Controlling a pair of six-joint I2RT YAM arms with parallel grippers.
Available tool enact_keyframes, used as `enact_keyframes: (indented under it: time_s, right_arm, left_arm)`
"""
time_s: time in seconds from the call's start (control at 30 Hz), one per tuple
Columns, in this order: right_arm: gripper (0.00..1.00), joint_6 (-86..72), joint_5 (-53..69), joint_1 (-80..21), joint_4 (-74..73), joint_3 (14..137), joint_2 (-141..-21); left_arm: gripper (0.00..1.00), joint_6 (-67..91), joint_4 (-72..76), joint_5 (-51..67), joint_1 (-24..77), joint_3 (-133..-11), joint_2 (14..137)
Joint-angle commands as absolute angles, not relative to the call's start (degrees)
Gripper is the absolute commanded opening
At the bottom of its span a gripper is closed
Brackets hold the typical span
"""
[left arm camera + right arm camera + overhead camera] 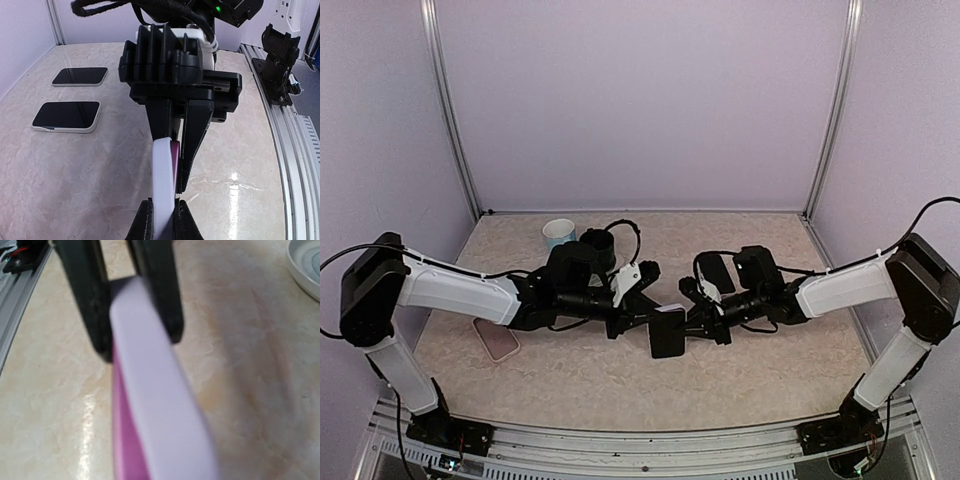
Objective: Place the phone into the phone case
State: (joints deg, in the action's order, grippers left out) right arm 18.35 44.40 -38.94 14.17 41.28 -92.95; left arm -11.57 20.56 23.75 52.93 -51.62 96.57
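While left fingers (144, 226) and right fingers (196, 127) pinch opposite ends, the phone (162, 187) hangs between them.

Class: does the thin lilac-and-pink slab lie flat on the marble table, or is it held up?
Held up, edge-on: left gripper and right gripper both pinch the slab above the table.

Lilac-and-magenta phone, beige marbled table (740, 390), pale purple walls (640, 100), white cup (559, 233)

i see phone over tabletop (770, 380) middle, pinched between left hand (652, 318) and right hand (694, 324). cup (559, 233) behind left arm (460, 295). phone-shaped slab (497, 339) on tabletop beside left arm, near side. two phones flat behind right hand: near phone (66, 116), far phone (80, 76).
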Motion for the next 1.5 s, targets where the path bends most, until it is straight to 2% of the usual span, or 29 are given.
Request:
enact_keyframes:
  time_s: [0.0, 0.03, 0.07, 0.1, 0.13, 0.27, 0.4, 0.47, 0.53, 0.63, 0.67, 0.87, 0.9, 0.93, 0.97, 1.03, 1.13, 1.3, 1.37, 1.43, 1.47]
  right_arm:
    - [0.00, 17.1, 42.2, -39.1, 15.5, 41.1, -90.1]
    - [0.00, 17.0, 42.5, -39.1, 14.6, 41.5, -88.7]
    - [0.00, 16.9, 42.9, -39.1, 13.5, 42.2, -87.0]
    - [0.00, 16.6, 43.6, -39.1, 12.6, 42.7, -85.3]
    - [0.00, 16.4, 44.6, -39.1, 11.7, 43.5, -83.5]
    - [0.00, 13.5, 48.8, -39.2, 11.2, 46.0, -76.5]
    - [0.00, 11.4, 52.8, -40.2, 11.2, 49.0, -73.3]
    - [0.00, 10.4, 54.1, -40.8, 10.9, 50.6, -72.4]
    - [0.00, 10.0, 53.8, -41.3, 10.7, 51.7, -71.6]
    - [0.00, 9.8, 52.7, -41.9, 10.6, 52.3, -70.3]
    - [0.00, 9.7, 52.5, -42.0, 10.8, 52.2, -69.9]
    - [0.00, 7.7, 51.8, -42.5, 12.8, 51.9, -68.1]
    - [0.00, 6.9, 51.9, -42.6, 13.7, 51.9, -67.9]
    - [0.00, 5.9, 51.9, -42.7, 15.0, 51.7, -67.5]
    - [0.00, 5.0, 51.9, -42.7, 16.6, 51.6, -67.2]
    - [0.00, 2.6, 52.1, -42.7, 20.0, 51.6, -66.5]
    - [0.00, 0.2, 52.5, -42.8, 25.0, 52.0, -65.8]
    - [0.00, -3.7, 54.5, -42.8, 28.8, 53.1, -65.5]
    - [0.00, -3.5, 54.8, -42.7, 28.2, 53.5, -65.2]
    - [0.00, -3.7, 54.8, -42.8, 28.5, 53.5, -64.7]
    - [0.00, -4.1, 54.7, -42.8, 29.0, 53.3, -64.4]
  left_arm:
    - [0.00, -11.8, 18.3, 21.9, 52.8, -50.3, 95.7]
    - [0.22, -11.1, 19.6, 21.9, 52.8, -49.5, 95.0]
    - [0.49, -10.5, 22.0, 21.9, 52.6, -48.1, 94.4]
    - [0.62, -9.9, 25.1, 22.3, 52.6, -46.2, 92.9]
    - [0.65, -9.3, 28.4, 22.5, 52.6, -44.2, 92.0]
    - [0.65, -5.0, 38.3, 23.0, 53.1, -40.8, 88.7]
    - [0.65, -4.7, 37.4, 22.6, 54.8, -44.5, 89.5]
    - [0.61, -4.1, 36.9, 23.2, 55.2, -46.4, 90.2]
    - [0.44, -3.6, 36.8, 23.8, 55.5, -47.9, 90.6]
    - [0.06, -3.3, 38.0, 23.3, 56.5, -48.5, 90.6]
    - [0.00, -3.3, 38.6, 23.1, 56.8, -48.4, 90.3]
    - [0.00, -4.5, 41.1, 20.8, 59.3, -46.4, 88.3]
    - [0.20, -3.9, 42.1, 20.4, 59.4, -45.9, 87.9]
    - [0.50, -3.2, 44.1, 19.5, 59.5, -45.3, 87.7]
    - [0.67, -2.7, 46.7, 18.7, 59.8, -44.2, 87.3]
    - [0.72, -2.4, 54.1, 17.4, 60.7, -41.6, 86.5]
    - [0.71, -2.0, 62.1, 15.7, 61.8, -40.6, 86.8]
    - [0.66, 0.5, 65.3, 21.0, 62.0, -44.5, 89.7]
    - [0.53, 1.9, 66.7, 21.7, 61.9, -45.7, 90.8]
    - [0.24, 2.1, 67.4, 22.0, 62.0, -46.6, 91.2]
    - [0.16, 2.1, 66.7, 22.0, 62.0, -47.3, 91.4]
